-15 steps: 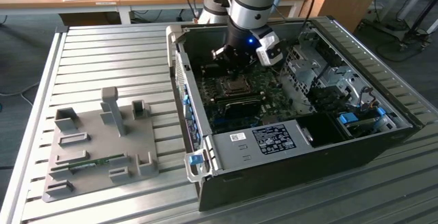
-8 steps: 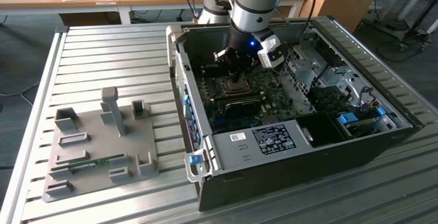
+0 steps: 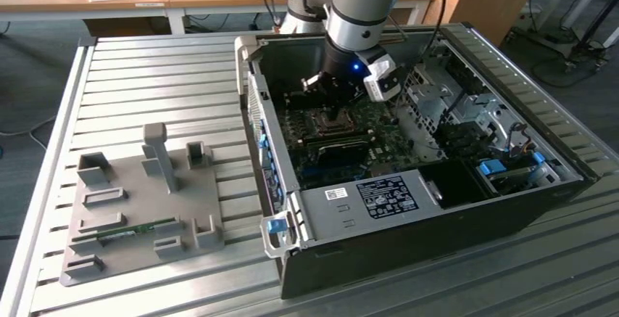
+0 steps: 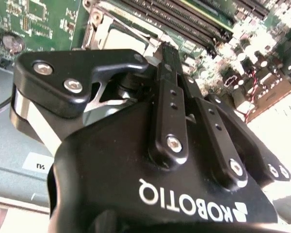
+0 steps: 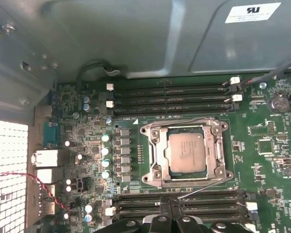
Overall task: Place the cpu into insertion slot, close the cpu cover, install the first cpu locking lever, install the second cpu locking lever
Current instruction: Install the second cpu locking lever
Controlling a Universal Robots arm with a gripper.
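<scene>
Ribbed metal slats make up the surface (image 3: 145, 77), and on its near left part sits a grey fixture plate (image 3: 140, 208) with upright posts. Beyond that, toward the exterior view's right, an open computer case (image 3: 406, 208) lies on its side with the motherboard (image 3: 358, 146) facing up. Wooden desks with cables stand at the far edge of the room.

From where I stand, the arm reaches down into the case and the pincer (image 3: 334, 117) hangs low over the board, right by the processor socket. In the first wrist view the cpu (image 5: 186, 153) sits flat in the socket, silvery top up, with the cpu cover (image 5: 186, 154) folded down around it as a square frame. A thin wire lever (image 5: 203, 187) runs slantwise along the socket's edge nearest the pincer (image 5: 170, 213), its long axis roughly parallel to the memory slots (image 5: 174, 201) beside it. So the socket lies straight ahead of the fingertips, the lever between the two.

The second wrist view gives what the other cannot: the fingers (image 4: 170, 73) pressed together, clenched on nothing I can make out, tips just short of the socket frame (image 4: 119, 34). The exterior view alone places the case on the surface.
</scene>
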